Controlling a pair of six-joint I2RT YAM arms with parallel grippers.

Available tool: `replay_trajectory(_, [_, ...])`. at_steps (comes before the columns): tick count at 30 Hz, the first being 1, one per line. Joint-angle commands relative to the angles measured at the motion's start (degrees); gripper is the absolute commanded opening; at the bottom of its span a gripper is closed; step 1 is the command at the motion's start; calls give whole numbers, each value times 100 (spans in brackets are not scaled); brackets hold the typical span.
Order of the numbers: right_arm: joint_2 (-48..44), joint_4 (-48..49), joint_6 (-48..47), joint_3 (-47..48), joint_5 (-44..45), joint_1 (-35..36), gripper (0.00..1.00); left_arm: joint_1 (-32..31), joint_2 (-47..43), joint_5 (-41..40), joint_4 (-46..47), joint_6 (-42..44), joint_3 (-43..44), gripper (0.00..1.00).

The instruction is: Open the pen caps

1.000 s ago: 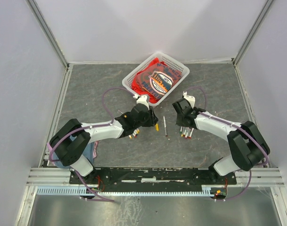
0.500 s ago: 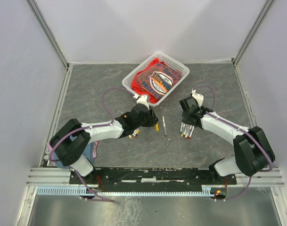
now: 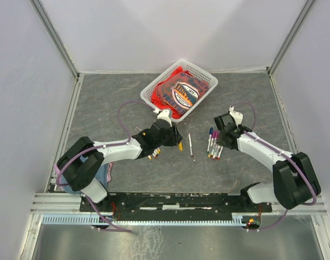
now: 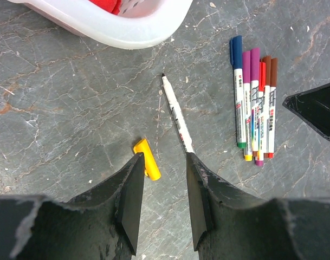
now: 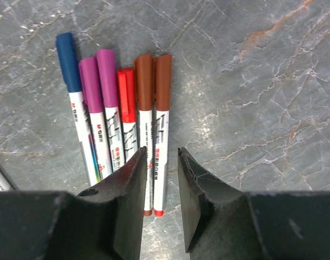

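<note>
**Item: pen caps**. Six are fitted: one blue, two purple, one red, two brown. They sit on a row of pens lying side by side on the table, to the near right of the basket.

**Loose item:** a yellow cap lies on the near side of the basket. Just beside it is a bare pen, tip exposed and pointing at the basket.

**Step in hand (judged):** one pen is done and the next is being chosen from the row. The next move calls for one gripper to clamp a barrel while the other pulls the cap straight off along the pen's axis.

**Right gripper**: fingers narrowly parted and holding nothing. It sits low over the barrels of the brown-capped pair, aimed toward their caps, with the arm reaching in from the basket's near right.

**Left gripper**: fingers apart and empty. It is low on the basket's near side, just left of the yellow cap and the bare pen, with the forearm stretched along the table.
</note>
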Motion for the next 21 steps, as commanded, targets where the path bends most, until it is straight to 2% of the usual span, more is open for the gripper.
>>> replay_trajectory(1, [-130, -69, 1, -91, 97, -88, 36, -19, -236, 78, 316, 176, 19, 44])
replay_trajectory(21, [309, 226, 22, -217, -203, -190, 34, -27, -201, 120, 319, 179, 78, 44])
